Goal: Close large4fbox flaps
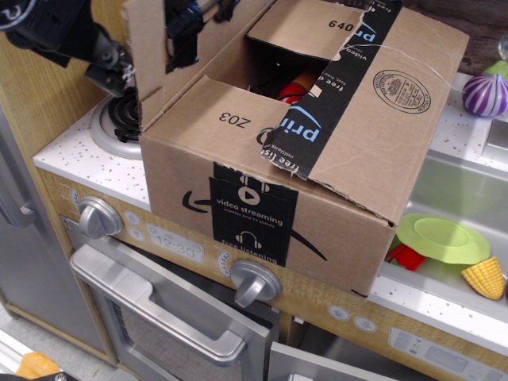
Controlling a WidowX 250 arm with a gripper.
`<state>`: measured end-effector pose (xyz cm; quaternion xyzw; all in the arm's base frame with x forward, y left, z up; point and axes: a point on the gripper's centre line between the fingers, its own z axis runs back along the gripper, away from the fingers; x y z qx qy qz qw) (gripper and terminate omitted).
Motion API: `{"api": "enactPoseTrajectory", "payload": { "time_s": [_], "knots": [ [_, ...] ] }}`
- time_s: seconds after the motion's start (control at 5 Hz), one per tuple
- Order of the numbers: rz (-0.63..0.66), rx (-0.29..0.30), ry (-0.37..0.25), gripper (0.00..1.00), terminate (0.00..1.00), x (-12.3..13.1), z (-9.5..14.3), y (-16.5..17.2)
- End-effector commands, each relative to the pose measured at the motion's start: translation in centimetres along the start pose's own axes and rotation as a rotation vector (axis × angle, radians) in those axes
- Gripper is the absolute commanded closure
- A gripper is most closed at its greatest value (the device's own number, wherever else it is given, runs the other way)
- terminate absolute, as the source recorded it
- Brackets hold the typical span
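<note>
The large brown box stands on the toy stove top, with black "prime" tape, a "video streaming" label and "Z03" print. The right flap with the round stamp lies down over the top. The "Z03" flap and the "640" flap are folded in. The left flap with torn black tape stands almost upright. My gripper, black, is at the top left, pressed against that flap's outer face. Its fingers are hidden behind the flap and I cannot tell how they stand.
A burner lies left of the box. Stove knobs and an oven door handle are below. At the right are a sink, a green plate, toy corn and a purple onion.
</note>
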<state>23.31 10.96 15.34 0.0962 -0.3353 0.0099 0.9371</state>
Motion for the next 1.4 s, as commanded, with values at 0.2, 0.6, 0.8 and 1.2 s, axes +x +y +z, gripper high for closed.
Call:
{"api": "enactPoseTrajectory", "payload": {
  "time_s": [0.2,0.6,0.8,1.2],
  "knots": [
    [0.15,-0.09,0.093,0.0,0.0,2.3,2.4,-3.1],
    [0.155,-0.192,0.145,0.0,0.0,2.2,-0.1,-4.8],
    [0.156,-0.21,0.196,0.0,0.0,1.5,-0.7,-6.1],
    [0.095,-0.08,0.318,0.0,1.0,-1.0,-1.6,-9.7]
  ]
}}
